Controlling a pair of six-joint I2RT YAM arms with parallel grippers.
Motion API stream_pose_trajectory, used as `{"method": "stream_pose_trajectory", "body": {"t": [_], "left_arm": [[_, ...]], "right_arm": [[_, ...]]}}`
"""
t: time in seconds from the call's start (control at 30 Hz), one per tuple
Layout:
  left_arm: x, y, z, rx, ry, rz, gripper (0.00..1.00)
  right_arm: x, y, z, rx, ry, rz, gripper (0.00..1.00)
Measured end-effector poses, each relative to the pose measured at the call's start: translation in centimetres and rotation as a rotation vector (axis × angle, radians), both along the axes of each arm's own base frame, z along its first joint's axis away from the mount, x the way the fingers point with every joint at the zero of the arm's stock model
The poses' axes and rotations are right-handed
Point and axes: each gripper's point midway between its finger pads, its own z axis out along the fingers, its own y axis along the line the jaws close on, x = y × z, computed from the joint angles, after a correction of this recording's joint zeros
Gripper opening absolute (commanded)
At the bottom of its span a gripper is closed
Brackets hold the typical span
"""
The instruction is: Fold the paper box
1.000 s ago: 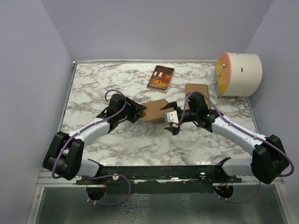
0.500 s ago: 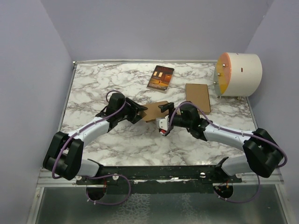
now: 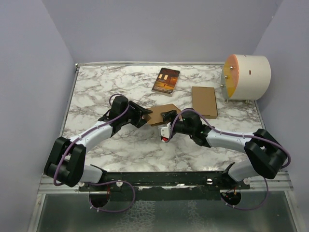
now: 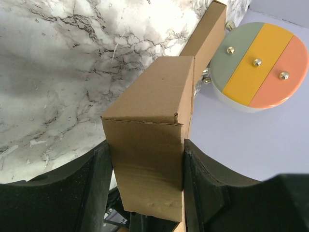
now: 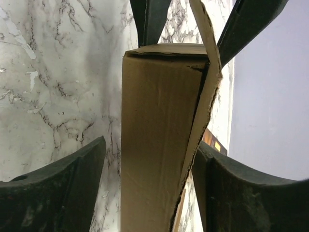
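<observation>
Two arms, one box: both are on the paper box [image 3: 158, 115], which is held over mid-table, a bit left of centre. It's held up off the marble table [image 3: 96, 92], not resting on it.
Left gripper [image 3: 146, 116]: clamped on the box's left end, with a finger flat against each side in the wrist view. Looks like a solid hold to me.
Box: slim brown carton with the sides already up, but one long flap [image 5: 205, 72] stands loose and ragged along one edge.
Right gripper [image 3: 167, 118]: jaws astride the other end, not gripping. There's a sliver of marble showing between one finger and the cardboard, and the other finger sits just beside the loose flap.
Risk 1: if those jaws pinch in with the flap outside, it'll probably crease the wrong way or tear instead of tucking.
Risk 2: squeezing a hollow carton could crush it or twist it out of the left hold.
Back and right: a book [image 3: 166, 80], a bigger carton [image 3: 204, 101] and a round drum [image 3: 246, 76], the book and drum well apart from the action, so no bumping worries there, but the carton is close to the right gripper.
</observation>
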Motion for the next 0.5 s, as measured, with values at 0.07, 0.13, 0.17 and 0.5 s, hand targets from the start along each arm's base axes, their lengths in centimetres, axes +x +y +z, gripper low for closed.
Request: {"method": "stream_pose_trajectory", "body": {"t": [0.07,0.13,0.17,0.5], "left_arm": [[-0.01,-0.01,0.03,-0.001,-0.001,-0.001,0.42],[-0.03,-0.03,0.04,-0.004,0.001,0.000,0.42],[-0.03,-0.06,0.08,-0.006,0.001,-0.001,0.43],[-0.26,-0.22,0.00,-0.031,0.001,-0.008,0.53]], "right_arm": [[0.08,0.05,0.02,0.001,-0.005,-0.004,0.61],[0.21,0.11,0.25,0.007,-0.015,-0.008,0.55],[0.26,0.12,0.34,0.010,-0.017,-0.009,0.53],[0.39,0.11,0.48,0.019,-0.013,-0.021,0.42]]}}
